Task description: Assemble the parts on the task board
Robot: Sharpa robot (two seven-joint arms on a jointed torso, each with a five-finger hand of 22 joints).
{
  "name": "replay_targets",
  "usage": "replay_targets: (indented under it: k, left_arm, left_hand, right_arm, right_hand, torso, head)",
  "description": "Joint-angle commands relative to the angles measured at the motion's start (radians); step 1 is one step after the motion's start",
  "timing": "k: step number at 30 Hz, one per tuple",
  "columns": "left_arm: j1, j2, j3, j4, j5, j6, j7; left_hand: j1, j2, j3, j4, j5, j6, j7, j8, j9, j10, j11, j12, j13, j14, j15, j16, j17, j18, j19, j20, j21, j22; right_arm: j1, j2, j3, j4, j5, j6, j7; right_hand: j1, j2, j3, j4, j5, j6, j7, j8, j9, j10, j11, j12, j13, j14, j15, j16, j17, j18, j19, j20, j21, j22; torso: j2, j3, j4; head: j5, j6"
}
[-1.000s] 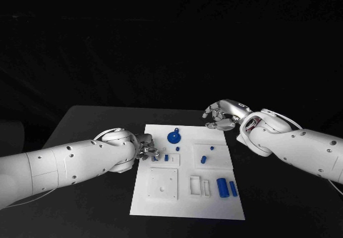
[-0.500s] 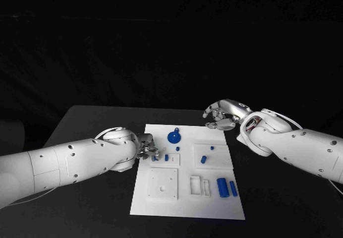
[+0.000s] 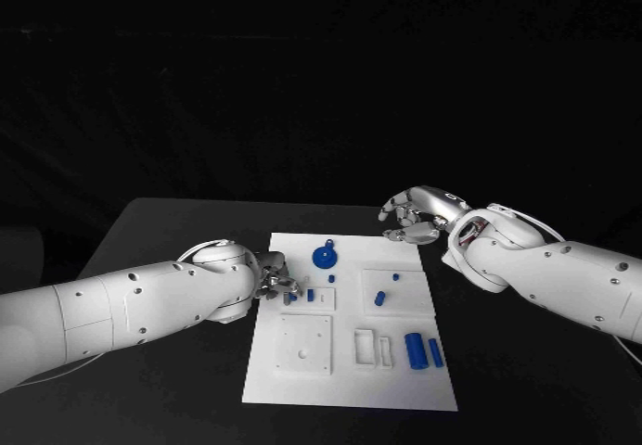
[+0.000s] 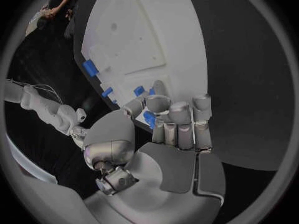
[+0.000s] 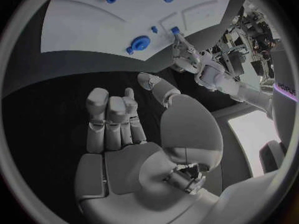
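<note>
- Black table (image 3: pixel 160 222): dark matte top; carries the board and lies beneath both arms.
- White rectangular task board (image 3: pixel 348 389): flat plate in the middle of the table, long side running away from the robot; several raised white fixtures with recesses stand on it.
- Left white arm with silver hand (image 3: pixel 277 283): comes in from the robot's left and the hand sits at the board's left edge. In the left wrist view the fingers (image 4: pixel 179 115) are curled in close, and a small blue part (image 4: pixel 149 118) sits between them and the thumb; held in a pinch, over the small white fixture.
- Right white arm with silver hand (image 3: pixel 415 215): hangs over bare table just past the board's far right corner, well apart from the parts. In the right wrist view the fingers (image 5: pixel 109 115) are bent inward with nothing between them.
- Blue round disc part with a small tab (image 3: pixel 326 255): lies on the far half of the board, near the left hand.
- Two blue cylinders (image 3: pixel 423 352): side by side at the board's near right.
- Blue oblong peg (image 3: pixel 380 298): on the right-hand fixture, mid-board.
- Small blue upright peg (image 3: pixel 311 295): in the fixture just beside the left hand.
- Tiny blue stud (image 3: pixel 396 276): far right fixture.
</note>
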Motion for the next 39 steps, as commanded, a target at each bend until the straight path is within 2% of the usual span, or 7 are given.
replay_targets:
  k: [1,14,17,22,26,30,39]
  left_arm:
    - [-0.007,0.006,-0.004,0.002,0.003,0.025,0.000]
    - [-0.007,0.005,-0.004,0.002,0.003,0.023,0.004]
    - [-0.007,0.004,-0.004,0.001,0.001,0.021,0.002]
    - [-0.007,0.004,-0.004,-0.001,-0.012,0.019,0.000]
    - [-0.007,0.003,-0.003,-0.004,-0.021,0.024,-0.003]
    - [-0.007,0.000,-0.003,-0.004,-0.025,0.024,-0.005]
    - [-0.007,-0.002,-0.003,-0.005,-0.029,0.027,-0.009]
  left_hand:
    - [-0.002,-0.016,0.000,0.008,-0.006,0.021,-0.005,0.001,0.001,-0.013,-0.010,0.006,-0.001,-0.002,-0.014,0.002,-0.001,0.021,0.006,-0.148,0.001,0.001]
    - [0.004,-0.030,-0.002,0.015,-0.006,0.019,-0.005,0.003,0.002,-0.014,-0.010,0.006,-0.003,-0.003,-0.015,0.002,-0.002,0.022,0.006,-0.148,0.001,0.002]
    - [0.031,0.001,0.011,0.010,-0.002,0.018,-0.005,0.004,0.002,-0.014,-0.010,0.007,-0.005,-0.004,-0.016,0.002,-0.003,0.024,0.006,-0.149,0.001,0.003]
    - [0.051,0.026,0.016,0.003,0.006,0.016,-0.004,0.005,0.002,-0.015,-0.009,0.008,-0.007,-0.005,-0.015,0.002,-0.004,0.023,0.003,-0.147,0.001,0.005]
    - [0.060,0.044,0.017,-0.005,0.050,0.016,-0.004,0.007,0.002,-0.015,-0.009,0.009,-0.009,-0.004,-0.014,0.004,-0.004,0.022,0.002,-0.145,0.002,0.007]
    - [0.063,0.052,0.016,-0.013,0.070,0.016,-0.005,0.009,0.002,-0.015,-0.010,0.011,-0.010,-0.004,-0.013,0.006,-0.004,0.021,0.002,-0.145,0.002,0.009]
    - [0.066,0.055,0.016,-0.017,0.076,0.016,-0.005,0.010,0.002,-0.016,-0.010,0.012,-0.011,-0.003,-0.013,0.007,-0.004,0.021,0.002,-0.145,0.003,0.009]
  right_arm:
    - [0.000,0.000,0.000,0.001,-0.008,0.011,0.002]
    - [0.000,0.000,0.000,0.000,-0.008,0.011,0.003]
    - [0.000,0.000,0.000,-0.001,-0.008,0.011,0.003]
    - [0.000,0.000,0.000,0.000,-0.008,0.010,0.003]
    - [0.000,0.000,0.000,0.000,-0.008,0.011,0.003]
    - [0.000,0.001,0.000,-0.001,-0.008,0.011,0.003]
    - [0.000,0.002,0.000,-0.001,-0.008,0.011,0.004]
  right_hand:
    - [0.007,-0.004,-0.001,0.002,0.007,0.000,0.007,0.002,0.001,-0.004,-0.003,0.004,-0.001,0.004,-0.004,-0.006,0.001,0.062,0.000,-0.009,-0.006,0.015]
    - [0.006,-0.004,-0.001,0.002,0.008,0.000,0.007,0.002,0.001,-0.004,-0.003,0.004,-0.001,0.004,-0.004,-0.006,0.001,0.062,0.000,-0.008,-0.006,0.015]
    - [0.006,-0.004,-0.001,0.002,0.008,0.000,0.007,0.002,0.001,-0.003,-0.003,0.004,-0.001,0.004,-0.004,-0.006,0.001,0.062,0.000,-0.008,-0.006,0.015]
    - [0.006,-0.004,-0.002,0.003,0.009,0.000,0.007,0.002,0.001,-0.003,-0.003,0.004,-0.001,0.004,-0.004,-0.006,0.001,0.062,0.000,-0.008,-0.006,0.015]
    - [0.006,-0.004,-0.002,0.003,0.009,0.000,0.007,0.002,0.001,-0.003,-0.003,0.004,-0.001,0.004,-0.004,-0.006,0.001,0.062,0.000,-0.008,-0.006,0.015]
    - [0.006,-0.004,-0.002,0.003,0.009,0.000,0.007,0.002,0.002,-0.003,-0.003,0.004,-0.001,0.004,-0.004,-0.006,0.001,0.062,0.000,-0.008,-0.005,0.015]
    - [0.005,-0.004,-0.002,0.003,0.009,0.000,0.007,0.002,0.002,-0.003,-0.003,0.004,-0.001,0.005,-0.004,-0.006,0.001,0.062,0.000,-0.008,-0.005,0.015]
  torso:
    - [0.000,0.0000,0.0006]
    - [0.000,-0.0005,0.0004]
    - [0.000,-0.0006,0.0008]
    - [-0.001,-0.0004,0.0008]
    - [0.000,-0.0004,0.0010]
    - [-0.001,-0.0006,0.0010]
    - [0.000,-0.0007,0.0014]
  head:
    - [-0.001,0.000]
    - [-0.002,-0.001]
    - [-0.002,-0.002]
    - [-0.003,0.000]
    - [-0.003,0.000]
    - [-0.003,0.000]
    - [-0.003,-0.002]
